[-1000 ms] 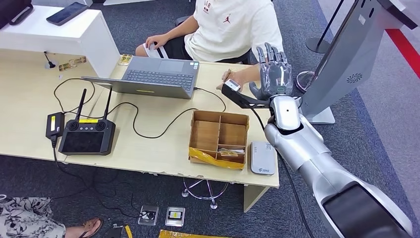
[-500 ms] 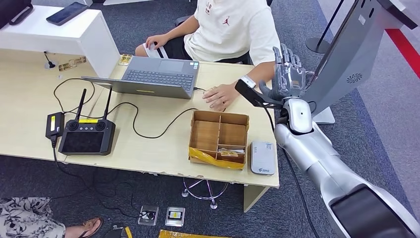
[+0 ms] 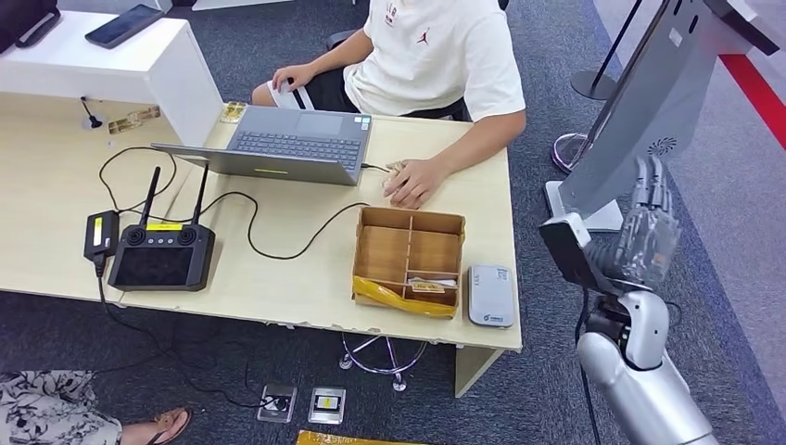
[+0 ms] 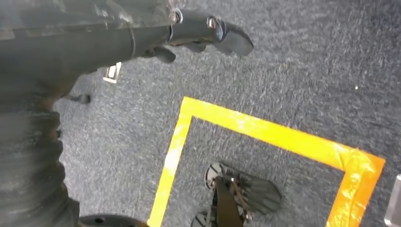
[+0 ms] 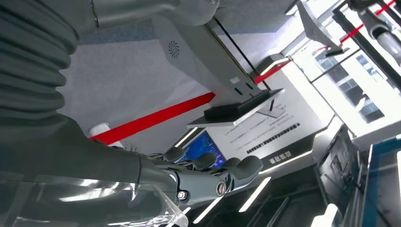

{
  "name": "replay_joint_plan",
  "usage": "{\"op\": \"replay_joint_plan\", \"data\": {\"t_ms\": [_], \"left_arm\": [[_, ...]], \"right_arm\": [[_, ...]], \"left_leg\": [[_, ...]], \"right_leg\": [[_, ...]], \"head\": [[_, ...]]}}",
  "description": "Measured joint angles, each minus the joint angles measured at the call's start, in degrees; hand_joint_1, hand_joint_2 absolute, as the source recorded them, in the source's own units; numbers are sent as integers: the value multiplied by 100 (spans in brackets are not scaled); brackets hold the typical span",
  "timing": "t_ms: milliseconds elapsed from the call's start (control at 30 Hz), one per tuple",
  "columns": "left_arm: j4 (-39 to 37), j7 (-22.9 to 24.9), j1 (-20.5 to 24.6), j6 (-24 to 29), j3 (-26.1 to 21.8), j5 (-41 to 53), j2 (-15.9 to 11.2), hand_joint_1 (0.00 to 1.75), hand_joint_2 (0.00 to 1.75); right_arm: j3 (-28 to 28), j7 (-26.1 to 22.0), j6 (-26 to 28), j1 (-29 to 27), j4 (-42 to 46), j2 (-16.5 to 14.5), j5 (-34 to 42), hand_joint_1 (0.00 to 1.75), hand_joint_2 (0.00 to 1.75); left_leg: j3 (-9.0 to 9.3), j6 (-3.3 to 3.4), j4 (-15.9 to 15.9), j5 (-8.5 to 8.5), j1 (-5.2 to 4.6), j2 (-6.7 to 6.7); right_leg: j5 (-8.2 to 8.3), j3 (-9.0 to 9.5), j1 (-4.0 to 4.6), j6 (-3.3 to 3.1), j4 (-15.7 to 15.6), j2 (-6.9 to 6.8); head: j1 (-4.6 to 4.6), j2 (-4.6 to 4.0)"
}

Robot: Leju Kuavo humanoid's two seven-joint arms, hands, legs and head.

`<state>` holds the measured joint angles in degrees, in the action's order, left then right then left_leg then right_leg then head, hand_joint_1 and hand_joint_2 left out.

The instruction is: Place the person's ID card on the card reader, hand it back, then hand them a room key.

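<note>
The right hand (image 3: 646, 243) hangs off the surface (image 3: 56, 185) edge, fingers straight, holding nothing. The reader (image 3: 490, 295) sits bare beside the box (image 3: 409, 258) (keys probably inside). The person's hand (image 3: 412, 182) rests nearby; a hasty reach could clip it.

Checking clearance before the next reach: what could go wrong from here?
1. The right hand hangs off the table beside the grey kiosk stand; swinging back in could clip it.
2. The person's hand rests beside the wooden tray, so reaching there risks contact.
3. The card reader sits at the table edge; a nudge may knock it off.
</note>
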<state>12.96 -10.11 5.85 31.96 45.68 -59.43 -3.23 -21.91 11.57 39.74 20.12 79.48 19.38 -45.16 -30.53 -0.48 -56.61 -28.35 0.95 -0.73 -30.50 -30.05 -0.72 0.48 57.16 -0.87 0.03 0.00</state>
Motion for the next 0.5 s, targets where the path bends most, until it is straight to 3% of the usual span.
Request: {"op": "replay_joint_plan", "data": {"t_ms": [233, 500], "left_arm": [[-2, -38, -31, 111, -36, -202, 31, 0, 175], [-4, -17, -23, 138, -40, -256, 66, 0, 175]], "right_arm": [[1677, -1067, -5, -1173, 1291, -257, 997, 0, 175], [3083, -1696, -11, -1795, 1418, -895, 1943, 0, 175]], "left_leg": [[4, 0, 1, 1, 0, 1], [-1, 0, 1, 0, -1, 20]], "right_leg": [[-1, 5, 0, 0, 0, 0], [-4, -1, 0, 1, 1, 22]], "head": [[1, 0], [2, 0]]}}
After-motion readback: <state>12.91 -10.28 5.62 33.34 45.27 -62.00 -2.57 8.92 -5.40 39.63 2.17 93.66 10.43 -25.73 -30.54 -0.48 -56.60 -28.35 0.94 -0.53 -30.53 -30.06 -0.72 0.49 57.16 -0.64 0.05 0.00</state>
